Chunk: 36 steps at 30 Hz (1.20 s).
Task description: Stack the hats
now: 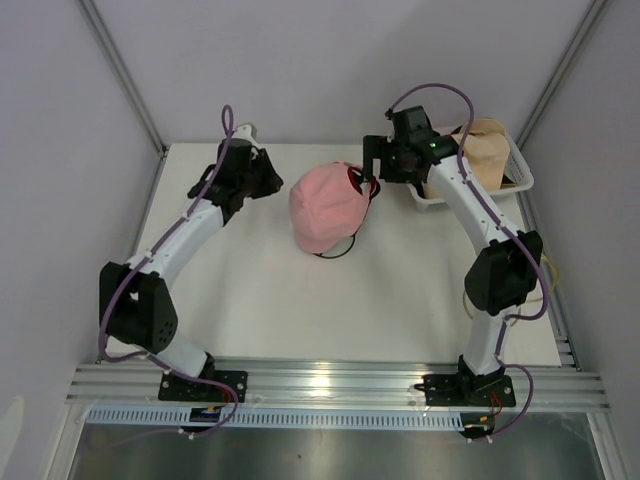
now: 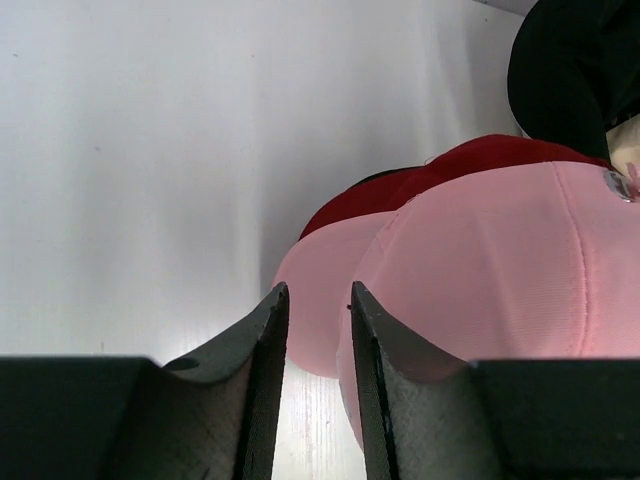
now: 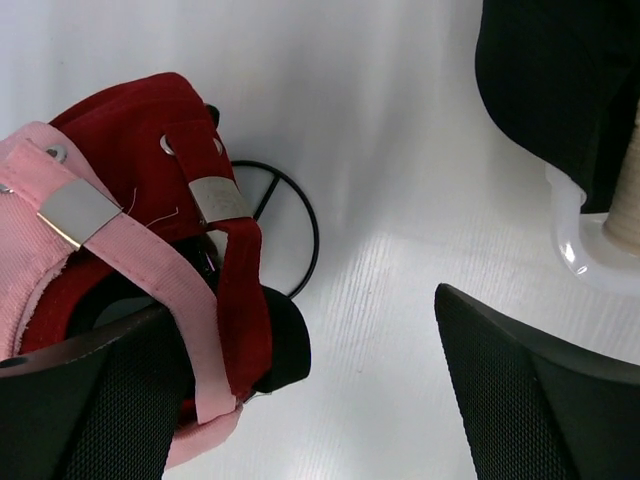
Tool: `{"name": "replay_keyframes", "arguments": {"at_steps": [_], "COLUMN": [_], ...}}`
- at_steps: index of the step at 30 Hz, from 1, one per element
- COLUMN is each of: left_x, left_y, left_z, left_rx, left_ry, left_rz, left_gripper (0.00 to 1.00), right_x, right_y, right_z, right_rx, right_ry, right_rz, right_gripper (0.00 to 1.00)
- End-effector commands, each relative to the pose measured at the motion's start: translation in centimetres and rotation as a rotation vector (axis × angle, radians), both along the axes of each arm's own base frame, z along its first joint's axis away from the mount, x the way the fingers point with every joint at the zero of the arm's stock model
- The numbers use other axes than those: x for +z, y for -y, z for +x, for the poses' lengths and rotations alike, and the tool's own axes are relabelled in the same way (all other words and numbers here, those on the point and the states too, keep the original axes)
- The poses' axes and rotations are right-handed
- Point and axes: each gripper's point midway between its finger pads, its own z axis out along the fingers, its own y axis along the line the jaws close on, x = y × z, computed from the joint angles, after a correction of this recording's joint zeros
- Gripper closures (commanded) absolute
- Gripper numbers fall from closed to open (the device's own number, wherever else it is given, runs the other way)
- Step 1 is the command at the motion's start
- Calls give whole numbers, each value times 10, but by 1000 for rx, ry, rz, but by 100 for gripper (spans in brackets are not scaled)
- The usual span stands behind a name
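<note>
We see the white counter [image 1: 250, 300] carrying a pink fabric baseball cap [image 1: 322, 210] laid over a red fabric baseball cap [image 3: 130, 120] — of the red one, only the back edge and strap show. The left hand [image 2: 318, 290] sits just beside the pink crown, its fingers nearly together with a thin slit and nothing in it. At the caps' back, the right hand [image 3: 300, 300] is spread wide, the buckled straps crossing one finger. Farther right we find a white plastic mesh basket [image 1: 521, 172] holding a tan fabric hat [image 1: 487, 145].
</note>
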Motion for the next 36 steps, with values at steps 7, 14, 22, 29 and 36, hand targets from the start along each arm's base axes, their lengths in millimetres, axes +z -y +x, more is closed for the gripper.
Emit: {"name": "replay_keyframes", "arguments": {"at_steps": [7,14,22,29,36], "left_x": [112,148,159,140,137], "left_y": [-23,-22,23,59,92], "left_z": [-25,-53,-71,-74,-77], "left_rx": [9,-50,-248,-326,-381], "left_ry": [244,320,317,261,249], "left_rz": [14,-10,-24,-20,37], "left_gripper": [61,57,50,44,42], "right_x": [48,52,50,-8,-43], "right_y": [4,-3,-16,0,-7], "right_z": [1,-6,-10,5,8], "right_rx": [10,60,154,41,28], "right_ry": [79,98,168,104,38], "right_rz": [284,335,396,302,291], "right_gripper": [3,11,31,62,77]}}
